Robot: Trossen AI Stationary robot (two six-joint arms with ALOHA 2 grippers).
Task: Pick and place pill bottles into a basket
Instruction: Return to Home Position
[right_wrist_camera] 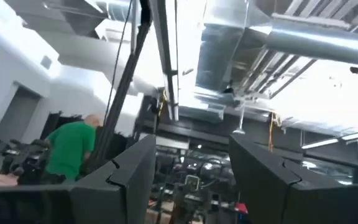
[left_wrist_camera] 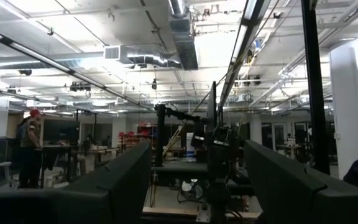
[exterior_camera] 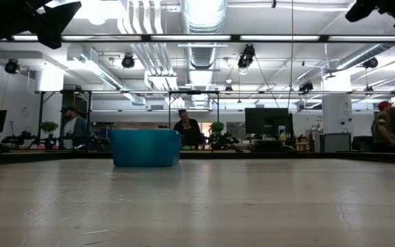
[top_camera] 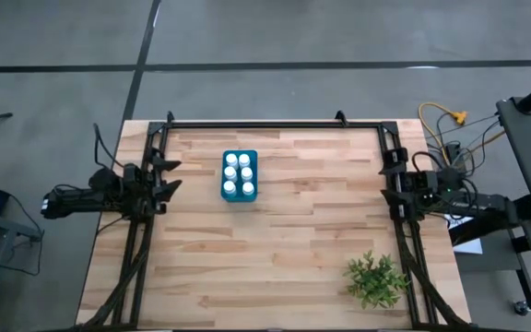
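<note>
My left gripper (top_camera: 167, 175) hangs spread and empty, with the blue basket (top_camera: 240, 197) near, ahead of its fingertips. My right gripper (top_camera: 392, 181), also spread, is well apart from it. All six pill bottles (top_camera: 232, 173) stand inside in two rows. I judge them light, stiff and smooth, so I'd pinch one around the body.

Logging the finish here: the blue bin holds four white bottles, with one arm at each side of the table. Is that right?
Not four: the high view shows six bottles in the bin, two rows of three. The rest stands, with the left arm and right arm at the sides of the table.
</note>
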